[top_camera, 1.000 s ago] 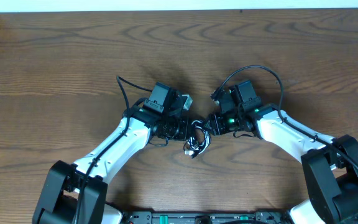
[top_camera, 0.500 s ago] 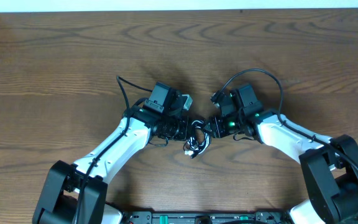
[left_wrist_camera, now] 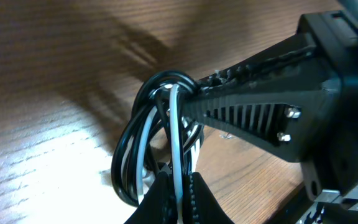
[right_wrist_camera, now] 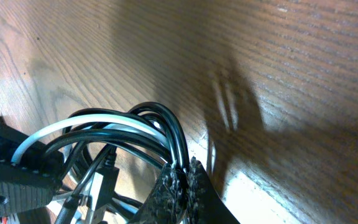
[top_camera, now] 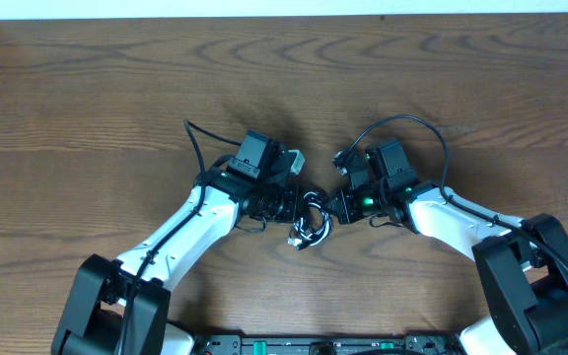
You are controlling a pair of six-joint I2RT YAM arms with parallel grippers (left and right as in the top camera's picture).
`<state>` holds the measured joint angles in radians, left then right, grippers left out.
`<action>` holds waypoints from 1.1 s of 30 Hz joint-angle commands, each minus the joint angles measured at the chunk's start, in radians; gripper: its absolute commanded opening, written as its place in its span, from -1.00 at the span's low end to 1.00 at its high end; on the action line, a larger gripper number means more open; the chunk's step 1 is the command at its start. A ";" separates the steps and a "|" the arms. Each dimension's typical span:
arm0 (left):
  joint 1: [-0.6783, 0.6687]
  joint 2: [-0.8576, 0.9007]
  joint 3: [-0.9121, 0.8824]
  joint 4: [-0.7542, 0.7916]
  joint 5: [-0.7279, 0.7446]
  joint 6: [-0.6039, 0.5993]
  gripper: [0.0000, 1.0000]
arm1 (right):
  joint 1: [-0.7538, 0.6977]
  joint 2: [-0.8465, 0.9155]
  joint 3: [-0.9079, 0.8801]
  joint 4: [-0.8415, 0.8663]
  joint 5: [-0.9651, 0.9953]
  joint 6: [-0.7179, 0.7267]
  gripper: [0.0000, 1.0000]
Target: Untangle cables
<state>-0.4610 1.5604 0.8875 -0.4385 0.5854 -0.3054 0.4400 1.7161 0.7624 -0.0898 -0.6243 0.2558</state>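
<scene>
The cables [top_camera: 310, 221] are a small tangled bundle of white and black cords held above the wooden table between my two grippers. My left gripper [top_camera: 299, 204] is shut on the white cord [left_wrist_camera: 175, 134], which runs between its fingertips [left_wrist_camera: 178, 186]. My right gripper [top_camera: 330, 205] is shut on black cords [right_wrist_camera: 174, 140] at the loop's edge, pinched between its fingertips [right_wrist_camera: 185, 177]. The right gripper's black finger [left_wrist_camera: 260, 112] shows in the left wrist view touching the top of the loop. A small white plug [right_wrist_camera: 101, 183] hangs inside the bundle.
The wooden table [top_camera: 87, 108] spreads all round. Thick black arm cables [top_camera: 402, 120] [top_camera: 193, 138] loop above the right wrist and beside the left arm. The table's pale far edge [top_camera: 284, 10] runs along the top.
The right arm has shifted slightly left and down toward the bundle. The bundle has moved a little left and down with it. The left arm has hardly moved.
</scene>
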 commanded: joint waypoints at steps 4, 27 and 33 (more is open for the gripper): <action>-0.001 -0.018 0.012 -0.094 -0.163 0.023 -0.85 | -0.010 0.005 -0.004 -0.072 0.142 0.083 -0.98; 0.042 -0.123 0.014 -0.208 -0.362 0.004 -0.85 | -0.036 -0.062 0.013 -0.348 0.631 0.372 -0.98; 0.048 -0.237 0.014 -0.208 -0.333 0.004 -0.85 | -0.041 -0.239 0.030 -0.341 0.584 0.318 -0.92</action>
<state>-0.4160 1.3579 0.8875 -0.6411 0.2607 -0.3103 0.4030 1.5673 0.7902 -0.4339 -0.0906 0.6132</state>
